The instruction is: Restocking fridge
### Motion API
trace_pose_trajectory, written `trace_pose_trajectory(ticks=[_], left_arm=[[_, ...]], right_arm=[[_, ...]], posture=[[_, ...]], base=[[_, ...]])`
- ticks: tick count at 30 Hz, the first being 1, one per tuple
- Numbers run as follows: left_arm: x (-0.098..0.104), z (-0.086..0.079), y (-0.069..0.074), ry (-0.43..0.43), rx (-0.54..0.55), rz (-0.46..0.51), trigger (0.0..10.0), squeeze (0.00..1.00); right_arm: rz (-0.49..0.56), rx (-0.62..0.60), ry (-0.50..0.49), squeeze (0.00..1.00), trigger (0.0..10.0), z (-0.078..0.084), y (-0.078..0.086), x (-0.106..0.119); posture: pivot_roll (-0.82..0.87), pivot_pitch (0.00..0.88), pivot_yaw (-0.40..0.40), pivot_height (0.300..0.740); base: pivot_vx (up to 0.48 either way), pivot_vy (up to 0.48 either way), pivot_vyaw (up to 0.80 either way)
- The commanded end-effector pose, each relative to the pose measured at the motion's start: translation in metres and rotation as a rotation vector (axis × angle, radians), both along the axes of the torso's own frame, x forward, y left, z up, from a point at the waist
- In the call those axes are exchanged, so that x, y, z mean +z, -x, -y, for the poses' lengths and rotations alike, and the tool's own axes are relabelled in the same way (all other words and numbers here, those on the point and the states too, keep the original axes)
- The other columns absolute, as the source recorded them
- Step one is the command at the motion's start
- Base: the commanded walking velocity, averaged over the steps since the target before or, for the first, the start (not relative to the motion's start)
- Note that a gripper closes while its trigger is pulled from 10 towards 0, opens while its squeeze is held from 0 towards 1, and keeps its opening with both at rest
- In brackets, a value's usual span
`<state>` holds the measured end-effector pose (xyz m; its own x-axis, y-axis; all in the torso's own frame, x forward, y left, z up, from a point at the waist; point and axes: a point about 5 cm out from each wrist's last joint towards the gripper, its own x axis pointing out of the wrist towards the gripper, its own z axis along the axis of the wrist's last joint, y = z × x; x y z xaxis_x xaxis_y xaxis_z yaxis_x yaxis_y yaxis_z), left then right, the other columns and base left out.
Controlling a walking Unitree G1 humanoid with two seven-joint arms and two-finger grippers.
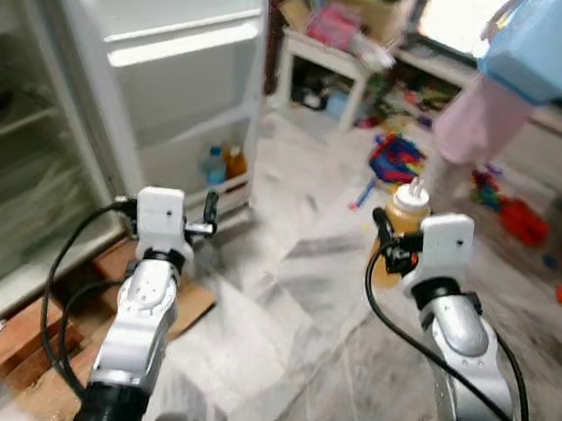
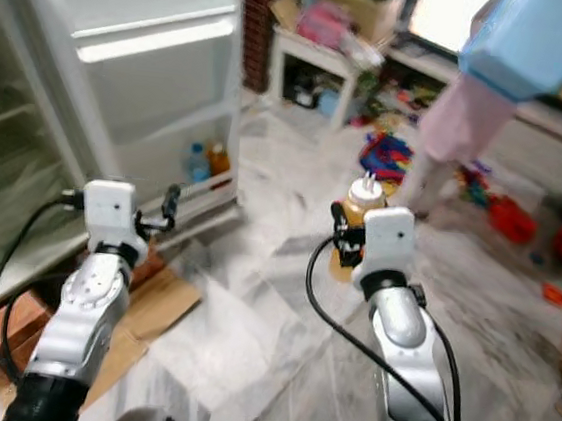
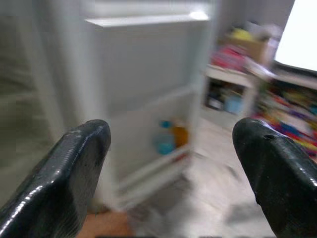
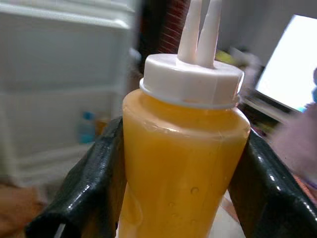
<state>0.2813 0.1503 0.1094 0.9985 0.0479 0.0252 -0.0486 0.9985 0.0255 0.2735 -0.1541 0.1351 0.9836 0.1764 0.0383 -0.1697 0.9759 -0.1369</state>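
One sauce bottle (image 4: 183, 148) sits clamped upright in the right gripper (image 1: 390, 244) mid-room, left gripper (image 1: 207, 215) spread empty — a person (image 1: 493, 102) stands near (blurred), so a bump could jar it before the fridge door (image 1: 166, 58).

There are no words, numbers or signs to read in any of the pictures. The yellow sauce bottle (image 4: 184, 153) has a plain side and a plain white cap, with no label on it. The fridge door (image 1: 167, 48) is plain white. The small bottles (image 1: 222, 164) in its bottom door shelf are too blurry to read.
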Motion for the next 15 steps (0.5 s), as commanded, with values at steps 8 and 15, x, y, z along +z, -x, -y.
trace_pose_trajectory(ticks=[8,15], left_arm=[[0.002,-0.004,0.016,0.044,0.006,0.006,10.0,0.00],[-0.004,-0.001,0.016,0.059,-0.042,-0.030,10.0,0.00]], right_arm=[[0.051,0.054,-0.030,0.00,10.0,-0.016,-0.012,0.010],[0.058,0.050,-0.036,0.00,10.0,-0.014,-0.015,0.010]], posture=[[0.07,0.020,-0.068,0.740],[0.06,0.008,-0.058,0.740]], base=[[0.000,0.000,0.80],[0.099,0.000,0.80]])
